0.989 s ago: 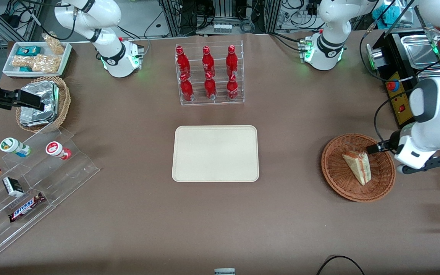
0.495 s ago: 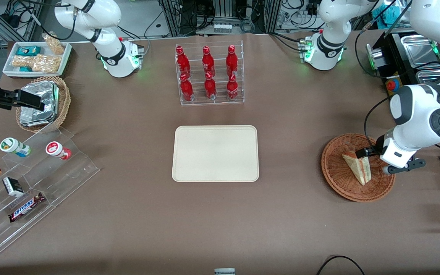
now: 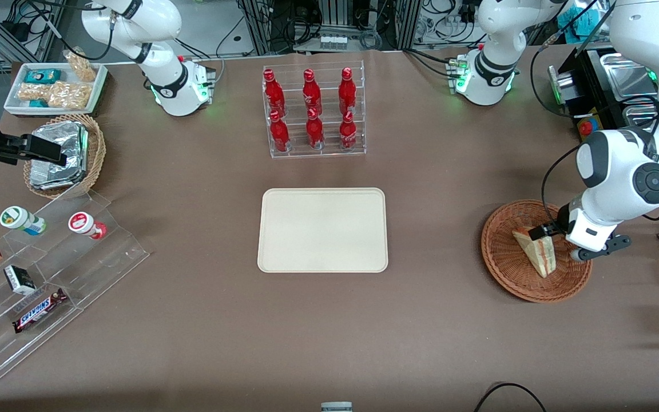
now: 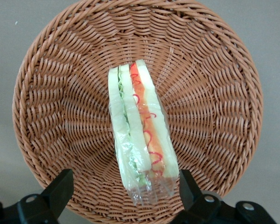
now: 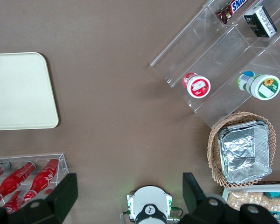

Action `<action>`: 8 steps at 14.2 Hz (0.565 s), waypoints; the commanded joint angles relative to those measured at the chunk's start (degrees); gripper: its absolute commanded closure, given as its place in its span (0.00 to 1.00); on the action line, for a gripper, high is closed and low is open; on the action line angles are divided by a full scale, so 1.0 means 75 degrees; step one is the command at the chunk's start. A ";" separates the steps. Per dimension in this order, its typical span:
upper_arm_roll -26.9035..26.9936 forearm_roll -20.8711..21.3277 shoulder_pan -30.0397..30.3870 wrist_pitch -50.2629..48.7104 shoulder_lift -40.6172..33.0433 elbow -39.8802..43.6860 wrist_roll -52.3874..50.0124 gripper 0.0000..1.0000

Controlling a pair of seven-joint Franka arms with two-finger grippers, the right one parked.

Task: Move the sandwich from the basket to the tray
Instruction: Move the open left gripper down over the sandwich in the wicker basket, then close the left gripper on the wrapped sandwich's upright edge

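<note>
The sandwich point(image 4: 141, 133) is found lying in the basket point(image 4: 214, 70). The gripper point(image 4: 126, 196) is held open above it, fingers astride its wrapped end. Approach step judged; descent and closure are required next, tray point(image 3: 322, 229) unoccupied.

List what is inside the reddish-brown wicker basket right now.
Only the wrapped sandwich lies in the basket, standing on edge. The open gripper hovers above one end of it. The weave under the sandwich is covered; the rest shows bare wicker.

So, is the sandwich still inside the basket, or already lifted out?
Inside. The sandwich lies on the basket weave, with the open gripper straddling one end, fingers apart.
</note>
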 commanded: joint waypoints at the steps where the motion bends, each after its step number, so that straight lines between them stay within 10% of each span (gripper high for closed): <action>1: -0.0044 0.0002 0.0035 0.0190 0.0075 -0.0012 -0.0545 0.00; 8: -0.0067 0.0072 -0.0036 0.0671 0.0415 -0.0082 -0.0970 0.00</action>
